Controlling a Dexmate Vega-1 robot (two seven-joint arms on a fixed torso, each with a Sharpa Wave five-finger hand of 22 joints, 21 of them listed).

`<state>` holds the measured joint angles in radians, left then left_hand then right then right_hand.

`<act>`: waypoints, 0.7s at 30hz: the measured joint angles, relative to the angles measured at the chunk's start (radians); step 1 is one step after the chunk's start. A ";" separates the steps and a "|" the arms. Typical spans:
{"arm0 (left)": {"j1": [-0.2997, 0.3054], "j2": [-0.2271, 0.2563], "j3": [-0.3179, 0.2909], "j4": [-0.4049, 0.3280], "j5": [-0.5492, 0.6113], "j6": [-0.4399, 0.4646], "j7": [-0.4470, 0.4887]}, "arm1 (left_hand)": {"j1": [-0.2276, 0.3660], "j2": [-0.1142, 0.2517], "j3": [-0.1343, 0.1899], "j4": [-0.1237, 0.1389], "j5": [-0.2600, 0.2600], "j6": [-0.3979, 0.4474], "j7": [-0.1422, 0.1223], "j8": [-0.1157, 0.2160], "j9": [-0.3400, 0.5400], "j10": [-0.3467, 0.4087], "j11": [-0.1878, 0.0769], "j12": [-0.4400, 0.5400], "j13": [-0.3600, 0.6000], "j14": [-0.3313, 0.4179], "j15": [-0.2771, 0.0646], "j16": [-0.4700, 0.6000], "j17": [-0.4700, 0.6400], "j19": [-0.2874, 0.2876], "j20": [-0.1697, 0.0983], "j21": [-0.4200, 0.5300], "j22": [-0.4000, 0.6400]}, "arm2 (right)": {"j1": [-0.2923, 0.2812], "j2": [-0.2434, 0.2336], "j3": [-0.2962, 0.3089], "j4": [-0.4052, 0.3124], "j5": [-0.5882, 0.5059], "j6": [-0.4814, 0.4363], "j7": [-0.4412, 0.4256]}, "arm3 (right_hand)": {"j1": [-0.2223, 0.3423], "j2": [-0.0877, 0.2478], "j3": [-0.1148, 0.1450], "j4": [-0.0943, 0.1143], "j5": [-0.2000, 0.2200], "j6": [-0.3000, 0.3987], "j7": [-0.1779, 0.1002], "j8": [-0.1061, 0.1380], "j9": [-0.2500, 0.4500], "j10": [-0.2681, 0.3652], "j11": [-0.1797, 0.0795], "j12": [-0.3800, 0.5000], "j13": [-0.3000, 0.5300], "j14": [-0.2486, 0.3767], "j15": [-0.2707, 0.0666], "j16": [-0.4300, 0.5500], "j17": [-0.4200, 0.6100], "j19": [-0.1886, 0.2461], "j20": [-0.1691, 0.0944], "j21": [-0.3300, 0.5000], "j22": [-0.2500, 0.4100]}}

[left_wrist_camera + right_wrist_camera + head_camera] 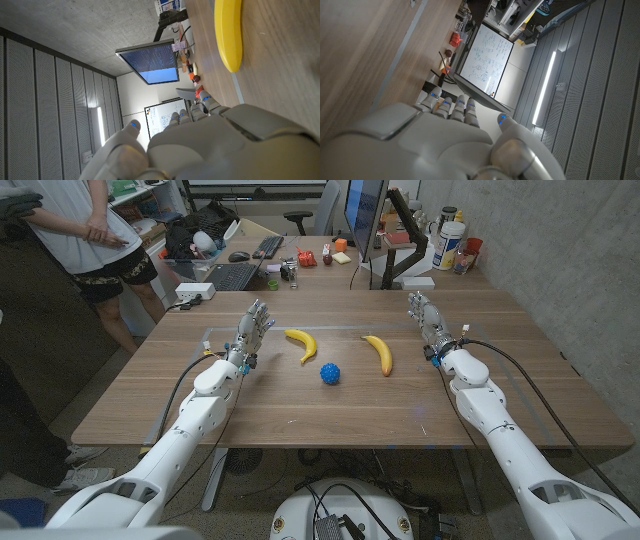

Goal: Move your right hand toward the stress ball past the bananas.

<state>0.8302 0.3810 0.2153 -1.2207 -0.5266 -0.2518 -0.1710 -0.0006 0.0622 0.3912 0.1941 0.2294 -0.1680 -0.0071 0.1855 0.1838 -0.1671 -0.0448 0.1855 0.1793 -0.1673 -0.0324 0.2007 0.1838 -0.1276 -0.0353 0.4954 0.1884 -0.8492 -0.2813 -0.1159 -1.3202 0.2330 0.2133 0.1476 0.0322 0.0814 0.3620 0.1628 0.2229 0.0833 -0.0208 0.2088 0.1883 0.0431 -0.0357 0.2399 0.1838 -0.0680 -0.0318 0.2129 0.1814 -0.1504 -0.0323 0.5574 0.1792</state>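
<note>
A blue spiky stress ball (331,373) lies on the wooden table (300,410) near its middle. One yellow banana (303,343) lies just beyond the ball and a little left of it, and its end shows in the left wrist view (228,33). A second banana (379,353) lies to the ball's right. My right hand (425,314) stands at the table's right side, beyond and right of that banana, fingers straight and holding nothing; its back shows in the right wrist view (445,145). My left hand (253,328) stands left of the first banana, fingers spread and empty (200,145).
A monitor (365,215), keyboards (232,276) and small desk clutter sit on the desks behind the table. A person (85,230) stands at the back left. Bottles and cups (455,242) stand at the back right.
</note>
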 measured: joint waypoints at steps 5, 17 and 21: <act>-0.008 -0.008 -0.004 0.014 0.005 0.000 -0.006 | 0.000 0.000 0.000 0.000 0.000 0.000 0.000 0.000 0.000 0.000 0.000 0.000 0.000 0.000 0.000 0.000 0.000 0.000 0.000 0.000 0.000 | 0.006 0.001 0.000 0.005 -0.030 0.018 -0.005 | 0.000 0.000 0.003 -0.003 0.000 0.005 0.005 0.000 0.000 0.009 0.005 0.000 0.000 0.002 -0.002 0.000 0.000 0.003 -0.003 0.000 0.000; -0.021 -0.020 -0.008 0.036 0.013 -0.001 -0.012 | 0.000 0.000 0.000 0.000 0.004 0.000 0.000 0.000 0.000 0.000 0.000 0.000 0.000 0.000 0.000 0.000 0.000 0.000 0.000 0.000 0.000 | 0.023 0.001 -0.005 0.022 -0.081 0.060 -0.017 | 0.000 0.000 0.007 0.001 -0.005 0.021 0.010 0.000 0.000 0.012 0.002 0.000 0.000 0.009 -0.002 0.000 0.000 0.003 -0.003 0.000 0.000; -0.025 -0.024 -0.008 0.043 0.016 -0.002 -0.013 | 0.000 0.000 0.000 0.000 0.004 0.000 0.000 0.000 0.000 0.000 0.000 0.000 0.000 0.000 0.000 0.000 0.000 0.000 0.000 0.000 0.000 | 0.030 0.001 -0.007 0.030 -0.096 0.073 -0.020 | 0.003 -0.002 0.007 0.001 -0.005 0.021 0.010 0.000 0.000 0.021 0.004 0.000 0.000 0.009 -0.002 0.000 0.000 0.003 -0.003 -0.007 0.000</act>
<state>0.8053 0.3570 0.2072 -1.1780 -0.5107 -0.2536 -0.1838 -0.0006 0.0622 0.3912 0.1941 0.2332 -0.1680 -0.0071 0.1855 0.1836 -0.1670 -0.0449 0.1855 0.1792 -0.1672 -0.0324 0.2007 0.1837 -0.1276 -0.0352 0.4954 0.1883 -0.8192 -0.2802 -0.1232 -1.2903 0.1371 0.2864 0.1278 0.0350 0.0792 0.3690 0.1642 0.2181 0.1039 -0.0107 0.2088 0.1882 0.0645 -0.0321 0.2399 0.1838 -0.0587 -0.0341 0.2129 0.1815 -0.1472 -0.0356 0.5508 0.1791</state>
